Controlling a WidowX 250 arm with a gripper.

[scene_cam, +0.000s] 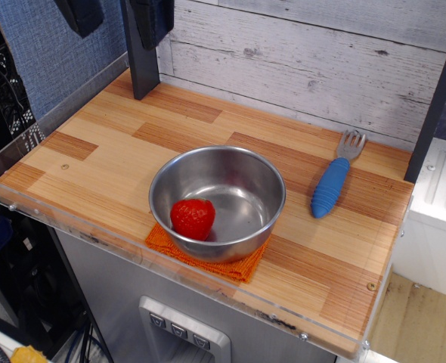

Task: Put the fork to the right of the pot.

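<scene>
Fork (333,178) right of pot (217,200), well apart from claw (117,19) at top; claw state unclear

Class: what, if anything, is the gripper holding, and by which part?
Nothing. The gripper is raised at the top edge; the fork lies free right of the pot.

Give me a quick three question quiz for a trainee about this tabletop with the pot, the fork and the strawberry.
1. True or false: the strawberry lies inside the pot.
2. What sits under the pot? A) orange cloth B) a white plate C) nothing
3. Fill in: in this view the fork lies to the ____ of the pot, tines pointing toward the back wall.

Key: 1 true; 2 A; 3 right.
</scene>
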